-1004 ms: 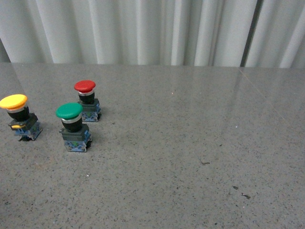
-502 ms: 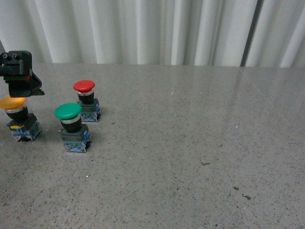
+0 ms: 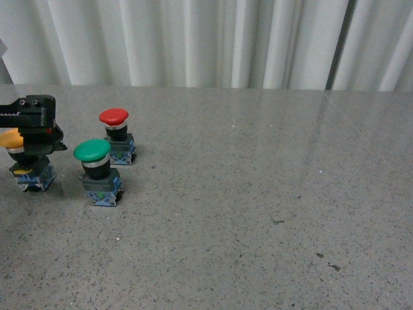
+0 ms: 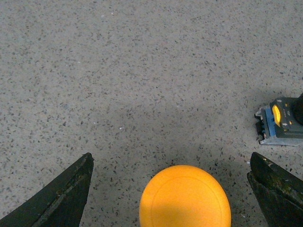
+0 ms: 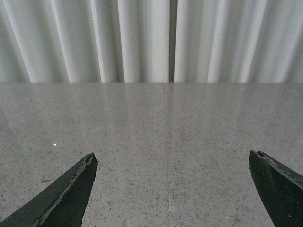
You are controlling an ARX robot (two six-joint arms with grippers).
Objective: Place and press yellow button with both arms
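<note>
The yellow button (image 3: 11, 139) stands upright at the table's far left, with its blue base (image 3: 37, 177) on the surface. My left gripper (image 3: 37, 132) hangs open right over it and hides part of the cap. In the left wrist view the round yellow cap (image 4: 184, 196) lies between the two black fingers (image 4: 61, 198), with a gap on each side. My right gripper (image 5: 171, 155) is open over bare table with nothing between its fingers; it does not show in the front view.
A green-capped button (image 3: 93, 151) stands just right of the yellow one, and a red-capped button (image 3: 114, 117) stands behind it. Another button's grey-blue base (image 4: 281, 124) shows beside the left gripper. A white curtain (image 3: 206, 39) closes the table's far edge.
The left gripper came into view from the left, then dropped lower and slid right over the yellow cap. None of the three buttons has moved.
</note>
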